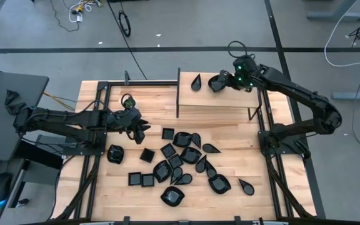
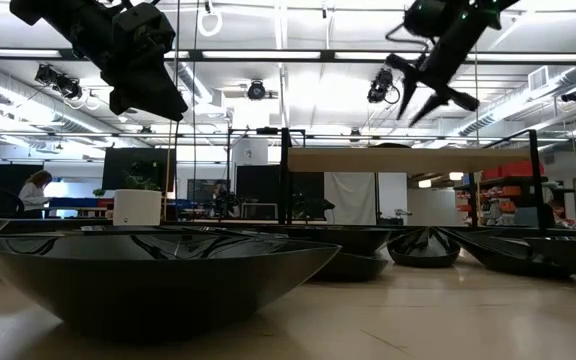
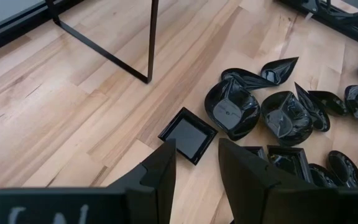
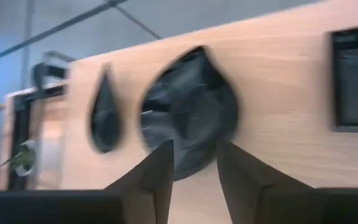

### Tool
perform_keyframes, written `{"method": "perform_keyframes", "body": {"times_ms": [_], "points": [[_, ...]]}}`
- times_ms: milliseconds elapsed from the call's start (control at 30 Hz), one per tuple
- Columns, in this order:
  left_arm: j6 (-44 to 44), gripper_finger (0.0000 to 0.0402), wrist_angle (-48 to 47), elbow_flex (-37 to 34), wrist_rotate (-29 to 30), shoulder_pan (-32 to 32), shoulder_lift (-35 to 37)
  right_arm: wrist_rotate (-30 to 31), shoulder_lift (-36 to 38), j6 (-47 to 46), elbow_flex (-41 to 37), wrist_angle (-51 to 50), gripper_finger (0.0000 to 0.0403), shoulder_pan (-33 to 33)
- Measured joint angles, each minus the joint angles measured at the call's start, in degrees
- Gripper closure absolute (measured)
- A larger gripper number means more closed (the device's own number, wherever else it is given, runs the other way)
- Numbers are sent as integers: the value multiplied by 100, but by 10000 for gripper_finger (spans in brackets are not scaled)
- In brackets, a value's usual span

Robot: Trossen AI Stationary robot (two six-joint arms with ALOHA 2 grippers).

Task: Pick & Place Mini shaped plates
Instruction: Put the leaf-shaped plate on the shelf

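From my station I see the right end effector [image 1: 214, 83] up at the far side of the bench [image 1: 230, 147], over the raised wooden shelf [image 1: 217, 100]. Its fingers stand apart, and a wide teardrop plate [image 4: 188, 112] lies on the shelf just ahead of them, not gripped as far as I can tell. A slimmer teardrop plate [image 4: 104, 113] lies just beside it on the same shelf; in the high view it shows close to the shelf's left end, near the upright black frame post [image 1: 179, 92]. In the low view this end effector hangs well above the shelf with its two fingers spread.

The left end effector [image 1: 141, 128] hovers over the bench left of centre, fingers parted and gripping nothing. Through its wrist camera I see a square plate [image 3: 188, 134] lying flat on the wood just ahead of its fingertips.

Most of the other mini shaped plates [image 1: 183, 162] are scattered over the middle and near part of the bench, some overlapping in a loose cluster, a few squares set apart on the left. The small white pot with a green plant [image 4: 22, 157] shows at the edge of the right wrist view.
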State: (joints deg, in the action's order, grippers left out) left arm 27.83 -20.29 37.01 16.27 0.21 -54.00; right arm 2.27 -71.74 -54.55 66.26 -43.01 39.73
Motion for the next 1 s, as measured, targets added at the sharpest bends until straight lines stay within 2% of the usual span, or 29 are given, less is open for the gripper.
{"method": "perform_keyframes", "body": {"times_ms": [133, 367, 533, 633, 1000], "points": [[-2, 276, 0, 0, 0, -1, 1, -10, -160, 309, 271, 265, 312, -283], [0, 276, -2, 0, 0, -2, 0, -16, -1245, 1142, 1238, -58, 394, -436], [19, 276, 0, 0, -2, -1, 2, 324, -2043, 1414, 1677, -1124, 391, -370], [174, 276, -2, 0, -2, -2, 2, 347, -2268, 1618, 1694, -1358, 397, -338], [300, 276, 2, 0, 0, -2, 2, 349, -2324, 1686, 1699, -1894, 400, -344]]}}
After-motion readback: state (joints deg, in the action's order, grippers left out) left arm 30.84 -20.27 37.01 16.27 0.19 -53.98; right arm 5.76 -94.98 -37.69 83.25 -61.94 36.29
